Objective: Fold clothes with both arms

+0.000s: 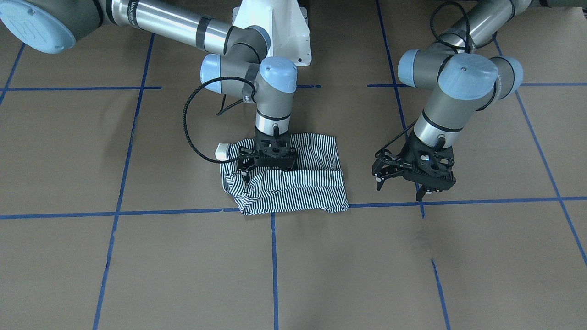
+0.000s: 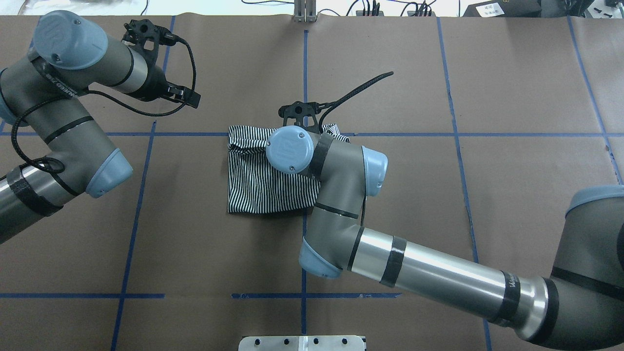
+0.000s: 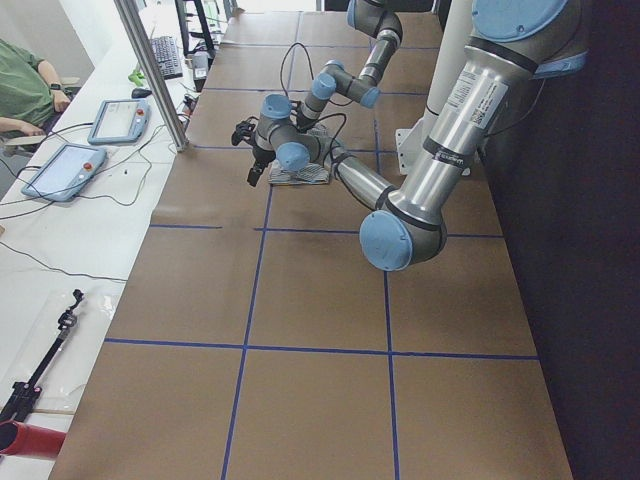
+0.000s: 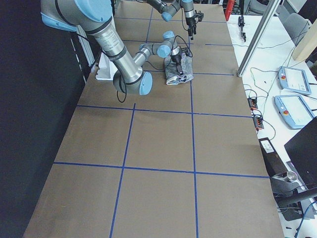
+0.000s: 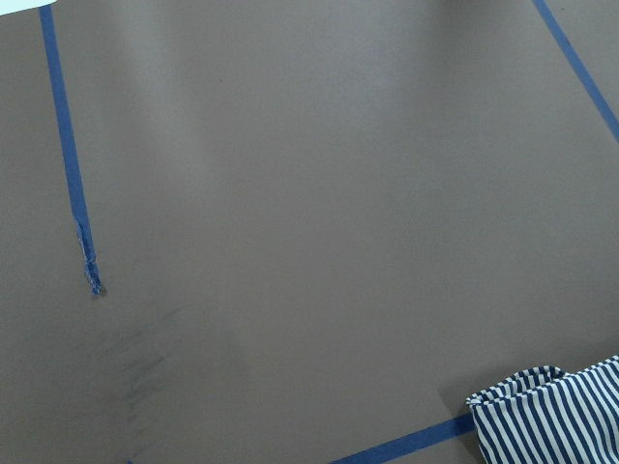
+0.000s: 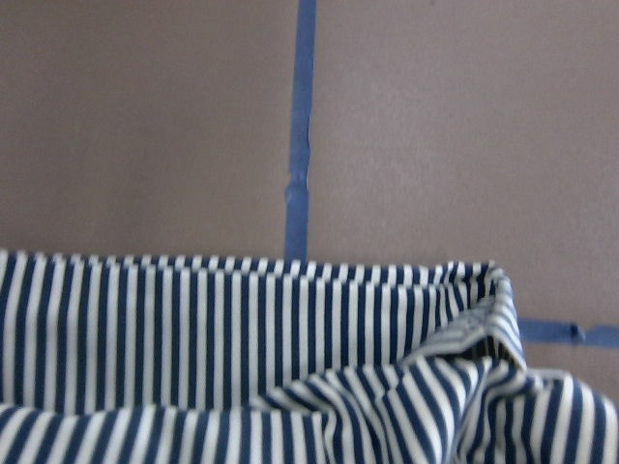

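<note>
While the right pincer [image 1: 257,166], grip unreadable, rests on the folded striped polo shirt [image 1: 298,188] on the table [image 1: 137,266], the left pincer [image 1: 399,183] hangs spread nearby. Lifting off could snag cloth, undoing the fold.

**A robotics lab**

The left arm [image 2: 63,141] and right arm [image 2: 438,273] work beside a white pedestal [image 1: 275,32]. They reach over a long table [image 1: 321,275] covered in brown paper and gridded with blue tape [image 1: 274,256]. A white bench [image 3: 90,250] alongside carries teach pendants [image 3: 62,170], a keyboard [image 3: 163,55] and loose cables [image 3: 60,268]. A person [image 3: 25,90] sits there.
</note>
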`<state>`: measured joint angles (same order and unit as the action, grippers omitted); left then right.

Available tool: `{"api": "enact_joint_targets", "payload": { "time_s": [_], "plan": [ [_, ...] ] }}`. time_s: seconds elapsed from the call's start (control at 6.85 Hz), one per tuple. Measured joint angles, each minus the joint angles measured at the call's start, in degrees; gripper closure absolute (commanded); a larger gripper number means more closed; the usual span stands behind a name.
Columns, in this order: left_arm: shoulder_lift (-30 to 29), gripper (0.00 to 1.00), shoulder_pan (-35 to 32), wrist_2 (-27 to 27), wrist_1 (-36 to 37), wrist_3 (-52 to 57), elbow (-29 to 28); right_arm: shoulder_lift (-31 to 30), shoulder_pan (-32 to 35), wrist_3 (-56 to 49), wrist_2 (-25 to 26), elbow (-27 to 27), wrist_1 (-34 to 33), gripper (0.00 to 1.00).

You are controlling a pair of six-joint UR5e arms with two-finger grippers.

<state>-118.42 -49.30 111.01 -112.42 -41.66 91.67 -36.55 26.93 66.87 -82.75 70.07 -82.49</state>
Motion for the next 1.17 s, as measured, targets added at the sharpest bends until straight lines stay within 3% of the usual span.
{"api": "enact_joint_targets", "payload": {
  "time_s": [0.29,0.44,0.73,1.17],
  "plan": [
    [0.1,0.00,0.0,0.0,0.0,-0.1,0.0,5.4,5.6,-0.7,-3.0,-9.2,3.9,0.00],
    [0.1,0.00,0.1,0.0,0.1,-0.7,-0.1,6.6,9.0,-2.1,-5.8,-11.0,4.6,0.00],
    [-0.5,0.00,1.3,-0.6,0.3,-4.7,-0.5,7.9,15.1,-6.4,-12.7,-11.7,4.9,0.00],
    [-2.1,0.00,6.2,-4.4,0.8,-11.2,-0.6,5.2,14.8,-8.3,-15.3,-5.9,2.6,0.00]
  ]
}}
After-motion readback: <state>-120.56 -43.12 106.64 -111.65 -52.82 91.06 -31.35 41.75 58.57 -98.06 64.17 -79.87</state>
